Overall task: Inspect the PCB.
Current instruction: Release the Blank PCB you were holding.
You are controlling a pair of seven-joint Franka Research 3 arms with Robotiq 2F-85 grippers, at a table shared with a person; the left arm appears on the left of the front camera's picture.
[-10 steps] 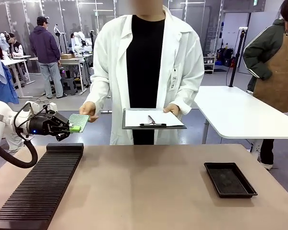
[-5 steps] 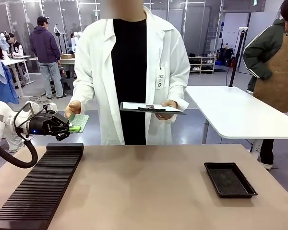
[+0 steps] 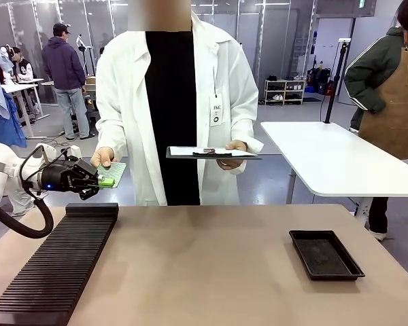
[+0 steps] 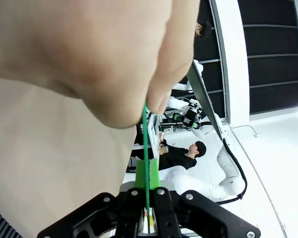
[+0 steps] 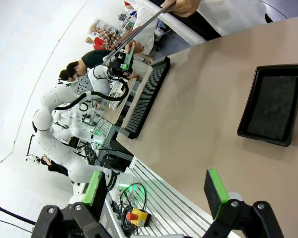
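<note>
My left gripper [image 3: 103,180] is shut on the near edge of the PCB [image 3: 113,173], a small green board held flat in the air beyond the table's far left edge. The person's hand [image 3: 103,157] grips the board's far end. In the left wrist view the PCB [image 4: 146,148] shows edge-on as a thin green line rising from between the shut fingers into the person's hand [image 4: 99,59]. My right gripper [image 5: 156,191] stands open above the table with nothing between its green pads [image 5: 214,191].
A long black slotted rack [image 3: 58,261] lies along the table's left side. A black tray [image 3: 325,254] sits at the right. The person in a white coat holds a clipboard [image 3: 211,153] level in the other hand. A white table [image 3: 340,159] stands behind on the right.
The person has stepped to the picture's left and raised the clipboard flat, and their hand has closed further over the PCB's far end. My left gripper has stayed put.
</note>
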